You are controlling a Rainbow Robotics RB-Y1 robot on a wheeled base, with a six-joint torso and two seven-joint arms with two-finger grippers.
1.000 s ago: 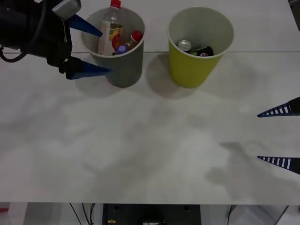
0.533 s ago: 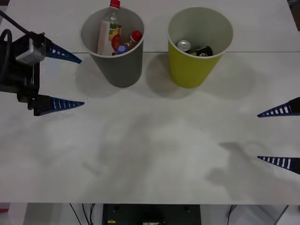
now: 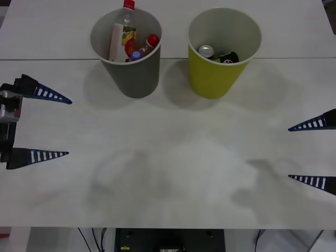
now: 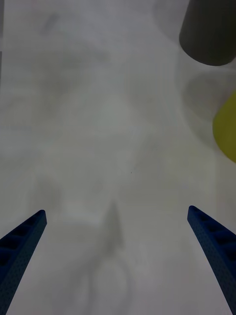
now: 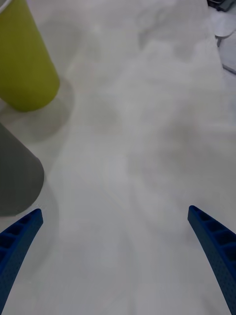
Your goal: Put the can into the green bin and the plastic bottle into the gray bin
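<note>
Bench [image 3: 173, 173] scene with both bins at the far side. The gray bin [image 3: 134, 79] stands left of the green bin [image 3: 212, 79], the two near each other but apart. Inside the gray bin a plastic bottle [image 3: 122, 37] with a red cap leans against the far-left wall, its long axis close to upright and its neck rising above the rim; a second, smaller red-capped bottle [image 3: 147, 46] lies beside it. Inside the green bin the can [image 3: 227, 56], dark-sided, lies on its side to the right of a paler silver can [image 3: 206, 50] standing with its top up. The left gripper [image 3: 46, 125] hangs at the left edge of the bench, jaws spread wide and holding nothing, the gray bin lying to its far right. The right gripper [image 3: 310, 152] waits at the right edge, jaws likewise spread and empty, the green bin to its far left. Judged from this layout, both items already rest in their named bins and no object remains on the bench for either arm to reach.
</note>
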